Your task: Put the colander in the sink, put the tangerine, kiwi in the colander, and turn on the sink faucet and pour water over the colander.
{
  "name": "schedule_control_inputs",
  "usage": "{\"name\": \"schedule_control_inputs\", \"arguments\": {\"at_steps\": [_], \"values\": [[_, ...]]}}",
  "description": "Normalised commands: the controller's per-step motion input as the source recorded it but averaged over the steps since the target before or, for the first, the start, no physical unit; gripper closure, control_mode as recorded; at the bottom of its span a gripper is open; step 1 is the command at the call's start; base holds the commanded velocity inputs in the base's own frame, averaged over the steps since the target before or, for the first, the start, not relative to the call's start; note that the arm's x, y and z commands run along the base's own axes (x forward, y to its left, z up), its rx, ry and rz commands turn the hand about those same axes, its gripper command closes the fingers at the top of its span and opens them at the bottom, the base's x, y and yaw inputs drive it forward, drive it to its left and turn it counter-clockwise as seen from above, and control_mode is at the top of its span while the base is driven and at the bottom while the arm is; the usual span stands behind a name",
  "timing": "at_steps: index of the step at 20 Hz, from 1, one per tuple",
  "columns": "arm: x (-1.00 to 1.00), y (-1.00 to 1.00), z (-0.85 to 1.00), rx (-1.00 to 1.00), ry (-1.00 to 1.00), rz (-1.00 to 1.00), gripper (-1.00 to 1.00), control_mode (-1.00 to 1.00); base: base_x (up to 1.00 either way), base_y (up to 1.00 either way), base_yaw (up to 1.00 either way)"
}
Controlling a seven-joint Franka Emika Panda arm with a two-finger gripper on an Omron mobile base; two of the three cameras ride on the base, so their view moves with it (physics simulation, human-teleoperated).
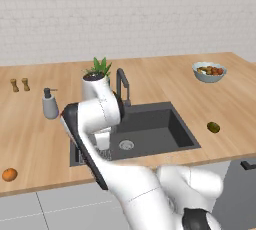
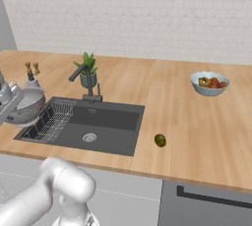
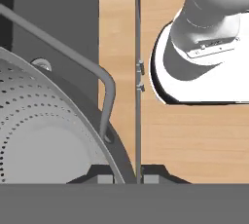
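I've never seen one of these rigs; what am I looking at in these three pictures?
A white robot arm in a simulated kitchen. Two pictures come from cameras behind it, left and right; the third looks along its gripper. The wooden counter holds a dark grey sink with an angular faucet, an orange tangerine, an olive-brown kiwi, a pale fruit bowl, a soap dispenser and a potted plant. The gripper is shut on the silver perforated colander, at the sink's left end.

Wooden counter (image 1: pixel 165 81) bears kiwi (image 1: pixel 213 127); tangerine (image 1: pixel 9 174); fruit bowl (image 1: pixel 209 72); soap dispenser (image 1: pixel 50 104).
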Motion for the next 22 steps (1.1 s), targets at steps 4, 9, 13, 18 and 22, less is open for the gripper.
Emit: {"name": "schedule_control_inputs", "arguments": {"at_steps": [4, 9, 13, 18, 22], "values": [[-0.41, -0.81, 0.30, 0.15, -0.08, 0.00, 1.00, -1.00, 0.00, 0.00, 0.00], [-0.03, -0.77, 0.45, 0.17, 0.00, 0.00, 1.00, -1.00, 0.00, 0.00, 0.00], [0.00, -0.56, 0.42, 0.17, 0.00, 0.00, 1.00, -1.00, 0.00, 0.00, 0.00], [-0.18, -0.45, 0.31, 0.13, 0.00, 0.00, 1.00, -1.00, 0.00, 0.00, 0.00], [-0.27, -0.71, 0.36, 0.09, 0.00, 0.00, 1.00, -1.00, 0.00, 0.00, 0.00]]}}
